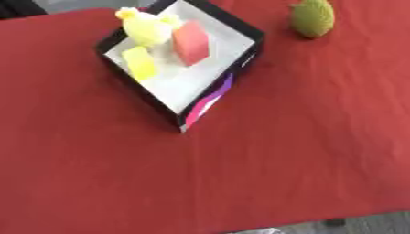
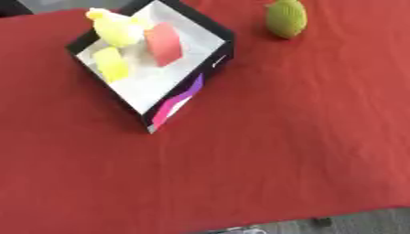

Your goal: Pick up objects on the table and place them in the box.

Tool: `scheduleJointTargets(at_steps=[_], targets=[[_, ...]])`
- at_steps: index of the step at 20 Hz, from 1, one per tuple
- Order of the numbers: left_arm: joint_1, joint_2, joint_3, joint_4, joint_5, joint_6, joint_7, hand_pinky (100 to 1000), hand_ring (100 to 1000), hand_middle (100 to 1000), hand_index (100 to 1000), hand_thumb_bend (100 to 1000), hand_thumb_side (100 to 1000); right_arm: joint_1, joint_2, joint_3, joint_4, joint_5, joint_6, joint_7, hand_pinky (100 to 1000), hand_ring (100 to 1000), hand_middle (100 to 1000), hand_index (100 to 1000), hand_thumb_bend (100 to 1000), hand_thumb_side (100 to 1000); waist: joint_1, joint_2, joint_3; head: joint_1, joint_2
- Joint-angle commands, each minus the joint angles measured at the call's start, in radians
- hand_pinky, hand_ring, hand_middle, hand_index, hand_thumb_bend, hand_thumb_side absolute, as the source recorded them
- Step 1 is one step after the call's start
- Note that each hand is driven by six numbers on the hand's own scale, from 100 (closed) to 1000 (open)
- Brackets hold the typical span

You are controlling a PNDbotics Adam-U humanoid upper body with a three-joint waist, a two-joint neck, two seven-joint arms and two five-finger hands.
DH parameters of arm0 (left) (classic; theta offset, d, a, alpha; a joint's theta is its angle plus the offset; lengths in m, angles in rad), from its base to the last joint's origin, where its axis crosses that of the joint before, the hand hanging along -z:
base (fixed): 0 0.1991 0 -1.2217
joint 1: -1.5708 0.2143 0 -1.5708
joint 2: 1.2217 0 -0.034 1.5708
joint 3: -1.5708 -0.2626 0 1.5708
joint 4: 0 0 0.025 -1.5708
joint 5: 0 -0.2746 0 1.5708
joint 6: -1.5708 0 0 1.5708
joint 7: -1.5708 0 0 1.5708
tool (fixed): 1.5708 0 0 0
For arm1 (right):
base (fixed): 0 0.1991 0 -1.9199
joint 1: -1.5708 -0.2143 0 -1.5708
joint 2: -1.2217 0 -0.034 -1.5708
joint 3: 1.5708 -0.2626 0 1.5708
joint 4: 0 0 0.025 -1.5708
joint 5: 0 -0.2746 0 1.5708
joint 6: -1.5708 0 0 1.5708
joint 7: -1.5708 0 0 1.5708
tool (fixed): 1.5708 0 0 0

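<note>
Red cloth covers the table [image 1: 264, 183] from the near edge to the far side, and a strip of grey floor [image 1: 376, 223] shows at the near right corner. Farther back and to the left stands the box [image 1: 210, 104], black-walled with a white inside, turned so one corner points toward the camera; a pink, purple and white stripe runs along its near right wall. Inside it lie three things: a yellow block [image 1: 140, 63] near the left wall, a red block [image 1: 191, 42] upright near the middle, and a pale yellow lumpy toy [image 1: 147, 26] at the far corner, just beside the red block. A green, rough-skinned rounded object [image 1: 311, 18] lies on the cloth at the far right, well apart from the box. Neither hand shows in either view, so their state cannot be told.
</note>
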Motion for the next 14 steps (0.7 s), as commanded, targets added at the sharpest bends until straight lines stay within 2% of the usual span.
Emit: scheduleJointTargets(at_steps=[1,4,6,9,11,12,14], targets=[[0.082,0.027,0.048,-0.111,0.123,0.020,0.091,891,709,745,898,271,524,-0.058,-0.099,0.026,0.050,0.045,0.009,0.038,944,825,813,859,100,522,-0.018,-0.033,0.007,-0.018,-0.001],[0.174,-0.013,0.063,-0.159,0.199,0.046,0.107,900,702,740,887,255,584,-0.156,-0.141,0.086,0.137,0.145,0.020,0.109,933,844,824,863,102,511,-0.025,-0.036,0.016,-0.030,-0.001],[0.221,-0.042,0.070,-0.178,0.239,0.060,0.112,896,691,726,868,251,579,-0.242,-0.149,0.143,0.222,0.254,0.017,0.175,924,848,826,864,139,478,-0.031,-0.038,0.026,-0.042,-0.001],[0.261,-0.077,0.076,-0.196,0.269,0.066,0.144,900,690,726,871,259,594,-0.367,-0.122,0.225,0.369,0.438,-0.018,0.281,913,856,835,869,205,486,-0.040,-0.037,0.044,-0.057,-0.001],[0.273,-0.091,0.074,-0.200,0.275,0.068,0.149,902,689,726,871,258,604,-0.431,-0.092,0.260,0.453,0.534,-0.051,0.345,912,862,842,872,220,498,-0.045,-0.033,0.053,-0.065,-0.001],[0.279,-0.096,0.072,-0.200,0.277,0.070,0.149,902,688,725,870,257,607,-0.461,-0.075,0.276,0.490,0.575,-0.069,0.378,911,865,843,874,267,472,-0.047,-0.030,0.058,-0.069,-0.001],[0.287,-0.100,0.070,-0.201,0.280,0.074,0.146,903,687,724,870,257,610,-0.519,-0.038,0.300,0.564,0.649,-0.110,0.447,912,868,847,876,239,508,-0.049,-0.024,0.064,-0.075,-0.001]])
